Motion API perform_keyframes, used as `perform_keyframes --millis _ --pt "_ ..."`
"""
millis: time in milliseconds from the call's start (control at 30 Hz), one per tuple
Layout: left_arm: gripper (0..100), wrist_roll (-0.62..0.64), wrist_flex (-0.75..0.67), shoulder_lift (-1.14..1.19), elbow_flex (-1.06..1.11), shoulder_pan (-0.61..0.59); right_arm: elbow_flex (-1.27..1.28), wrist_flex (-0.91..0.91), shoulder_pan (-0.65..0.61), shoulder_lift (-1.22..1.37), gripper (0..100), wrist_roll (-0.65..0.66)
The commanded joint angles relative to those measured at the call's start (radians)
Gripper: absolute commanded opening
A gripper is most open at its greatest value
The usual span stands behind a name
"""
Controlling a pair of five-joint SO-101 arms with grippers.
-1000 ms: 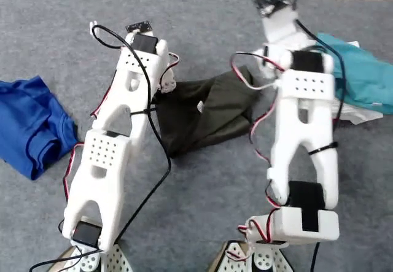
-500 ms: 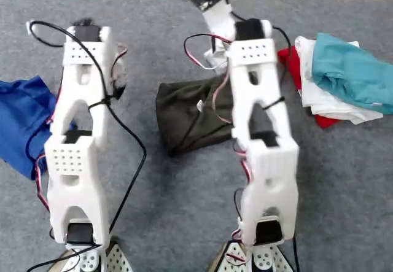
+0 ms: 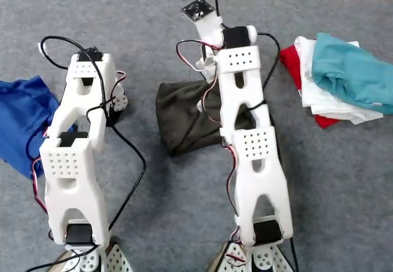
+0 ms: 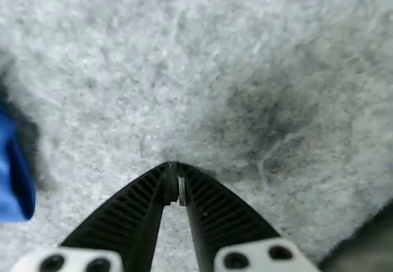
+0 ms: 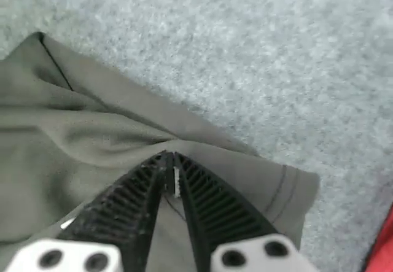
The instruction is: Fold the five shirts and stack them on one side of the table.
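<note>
My left arm [image 3: 80, 137] was stretched forward over the table [image 3: 153, 26], sitting between the blue shirt [image 3: 21, 121] and the olive shirt [image 3: 178, 118]. The left gripper [image 4: 172, 183] pointed down at bare grey felt, fingers pressed together with nothing between them. An edge of the blue shirt [image 4: 12, 174] showed just off to one side of it, not touching.

My right arm [image 3: 245, 100] reached out straight over the olive shirt, with the wrist bent down at the far end. The right gripper [image 5: 169, 161] also had its fingers together, tips right down on the olive shirt [image 5: 73, 118] where a few creases ran into one spot. Honestly I couldn't tell whether any cloth was actually pinched in there or the tips were just resting on it.

The olive shirt lay mid-table as a rough folded block, one sleeve hem facing the open felt. From above, the right arm and its cables blocked most of that shirt's right half, so I can't say how tidy that side was.

Over on the right side of the table sat a loose pile: the teal shirt [image 3: 350, 69] on top, the white shirt [image 3: 325, 103] under it and the red shirt [image 3: 291, 60] poking out at the bottom. The blue shirt was crumpled at the left edge, well apart from the pile.
</note>
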Motion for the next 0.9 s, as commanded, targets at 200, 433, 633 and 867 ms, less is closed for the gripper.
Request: perform_keyframes --millis 200,433,633,867 --pt "2 -0.011 -0.046 -0.012 0.0 -0.003 0.325 0.02 0.088 -0.209 0.5 0.025" --pt "2 -0.011 -0.046 -0.012 0.0 0.002 0.518 0.02 0.14 -0.38 0.5 0.035" --pt "2 -0.011 -0.046 -0.012 0.0 0.002 0.817 0.014 0.174 -0.558 0.5 0.087" --pt "2 -0.011 -0.046 -0.012 0.0 0.002 0.898 -0.025 0.232 -0.654 0.5 0.141"
